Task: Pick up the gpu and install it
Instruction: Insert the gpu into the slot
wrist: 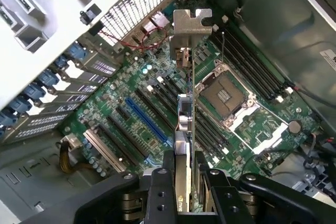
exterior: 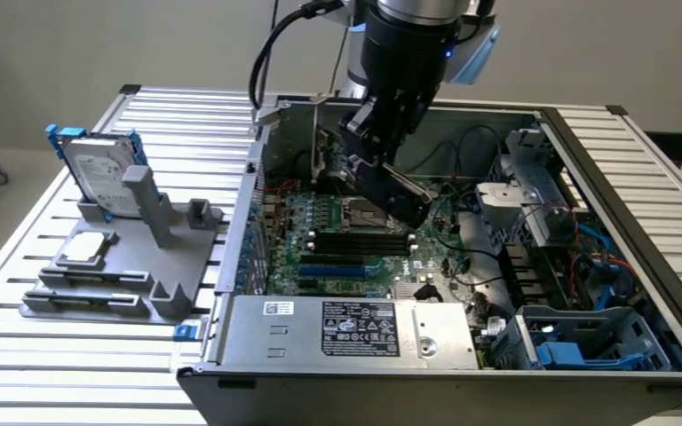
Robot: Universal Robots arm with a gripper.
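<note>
1. Two views give us different halves of the scene. The exterior view takes in the whole bench: a slatted metal table (exterior: 33,373), an open computer case (exterior: 590,160) lying on it, and the arm reaching down into the case from above.
2. In that view the gripper (exterior: 368,133) holds the gpu (exterior: 394,191), which shows as a dark card slanting down over the motherboard (exterior: 341,244). Its lower end is near the CPU socket (exterior: 359,210).
3. Toward the exterior view's left, outside the case, a grey fixture (exterior: 139,266) stands on the table. A silver hard drive (exterior: 102,173) with blue rails is propped upright in it, well apart from the arm.
4. The wrist view gives us the grip itself. The gripper (wrist: 185,174) has its black fingers (wrist: 160,182) clenched on either face of the gpu (wrist: 184,124), which we see edge-on.
5. The card's silver end bracket (wrist: 191,22) sits at the end farthest from the fingers.
6. Beneath the card, the wrist view lays out the motherboard (wrist: 105,108) in detail. A blue slot (wrist: 147,124) lies to one side of the card and the CPU socket (wrist: 226,95) to the other.
7. We cannot tell from either view whether the card's lower edge touches the board.
</note>
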